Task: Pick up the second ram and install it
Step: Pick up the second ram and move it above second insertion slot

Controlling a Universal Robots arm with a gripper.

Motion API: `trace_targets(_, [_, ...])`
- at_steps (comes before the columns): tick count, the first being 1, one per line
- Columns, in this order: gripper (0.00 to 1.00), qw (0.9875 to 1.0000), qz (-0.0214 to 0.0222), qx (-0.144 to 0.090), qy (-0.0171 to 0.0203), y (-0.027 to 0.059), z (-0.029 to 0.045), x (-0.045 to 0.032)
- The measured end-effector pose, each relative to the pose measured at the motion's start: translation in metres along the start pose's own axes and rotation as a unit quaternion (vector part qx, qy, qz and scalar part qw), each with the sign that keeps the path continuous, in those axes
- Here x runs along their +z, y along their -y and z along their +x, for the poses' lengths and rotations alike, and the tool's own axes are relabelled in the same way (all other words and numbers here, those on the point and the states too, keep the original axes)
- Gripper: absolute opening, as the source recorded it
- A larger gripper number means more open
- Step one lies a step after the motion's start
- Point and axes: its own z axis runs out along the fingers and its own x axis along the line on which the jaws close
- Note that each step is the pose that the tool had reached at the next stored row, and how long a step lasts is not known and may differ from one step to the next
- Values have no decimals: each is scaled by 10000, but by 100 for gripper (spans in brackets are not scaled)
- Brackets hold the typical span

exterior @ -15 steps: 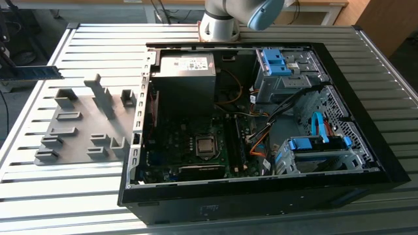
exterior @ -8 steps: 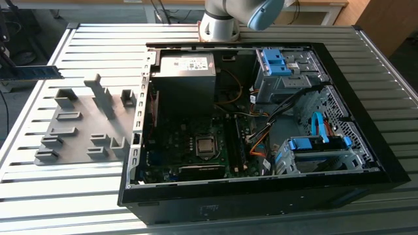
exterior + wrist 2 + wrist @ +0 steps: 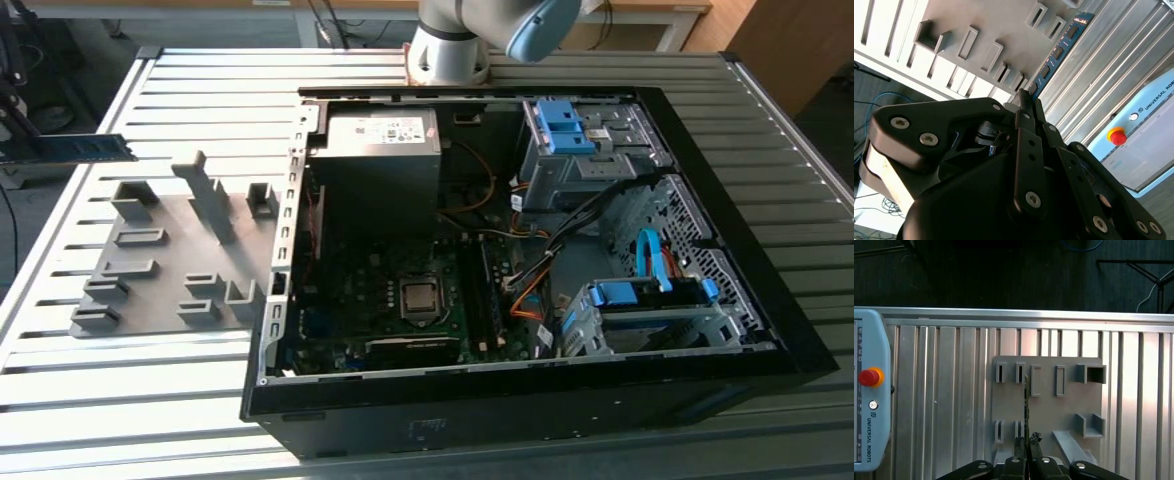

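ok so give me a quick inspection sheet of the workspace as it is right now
surface: slatted metal table, carrying the rack and the case
job's things: second ram held off the table near the gray slotted rack; open computer case with its board exposed
clutter: teach pendant lying on the table
gripper: gripper shut on one end of the ram
cables: loose wires inside the case
surroundings: dark floor beyond the table edge

Silver-grey arm (image 3: pixel 447 50) with a pale blue joint cap (image 3: pixel 541 25). Gripper (image 3: pixel 1026 100) all matte black, linkage bars dotted with silver screws (image 3: pixel 1032 199).
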Motion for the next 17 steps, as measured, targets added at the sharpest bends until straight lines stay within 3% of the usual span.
trace_targets(17, [14,10000,0,0,0,234,3,1])
